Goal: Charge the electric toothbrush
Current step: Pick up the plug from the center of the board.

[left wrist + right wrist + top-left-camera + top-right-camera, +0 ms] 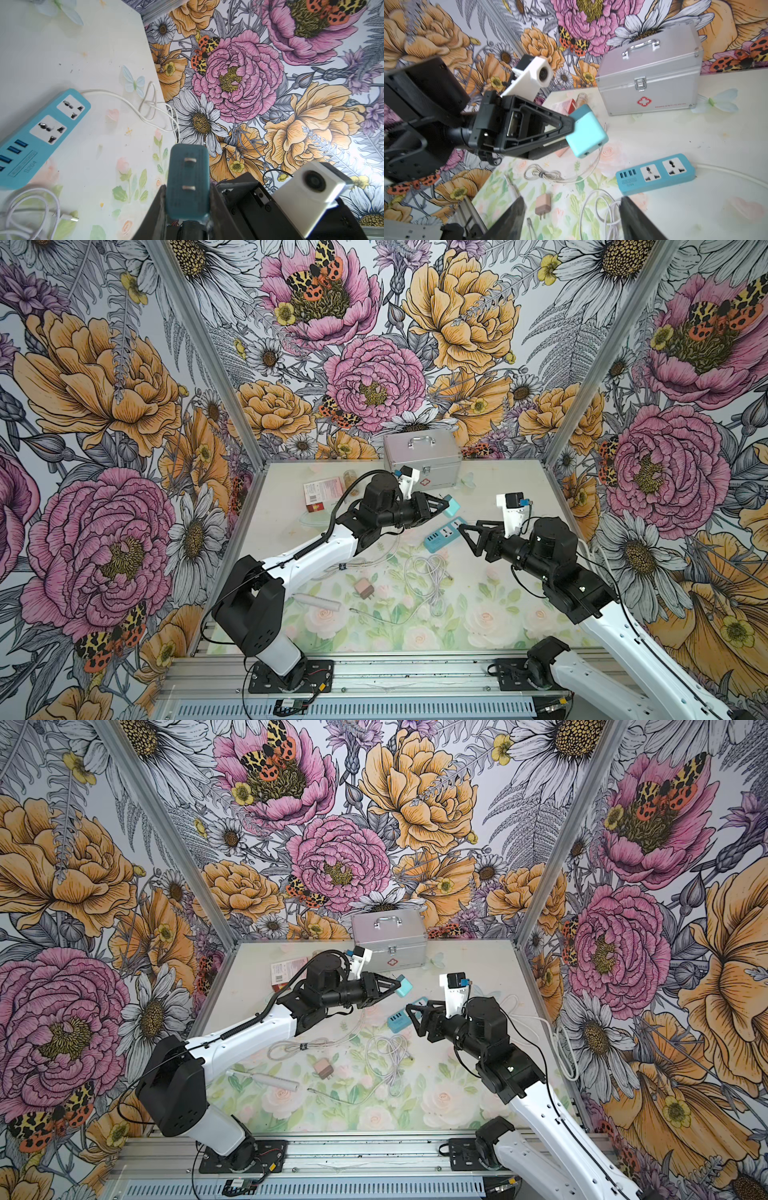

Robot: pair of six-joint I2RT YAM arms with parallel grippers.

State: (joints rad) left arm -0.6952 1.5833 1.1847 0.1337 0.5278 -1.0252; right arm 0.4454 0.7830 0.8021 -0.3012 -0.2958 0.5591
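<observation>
The step in hand looks like readying the power. The left end effector is clenched on a teal wall adapter, holding it in the air near the teal power strip, which lies flat on the tabletop. In the left wrist view the adapter's two flat prongs face that camera, not the strip. The right end effector hangs released and empty just beside the strip. The electric toothbrush lies on its side near the left arm's base, well apart from the strip, with a loose white cable between them. Next, I judge, the adapter needs turning prongs-down, lining up with a socket and pressing in, perhaps with the right arm steadying the strip.
</observation>
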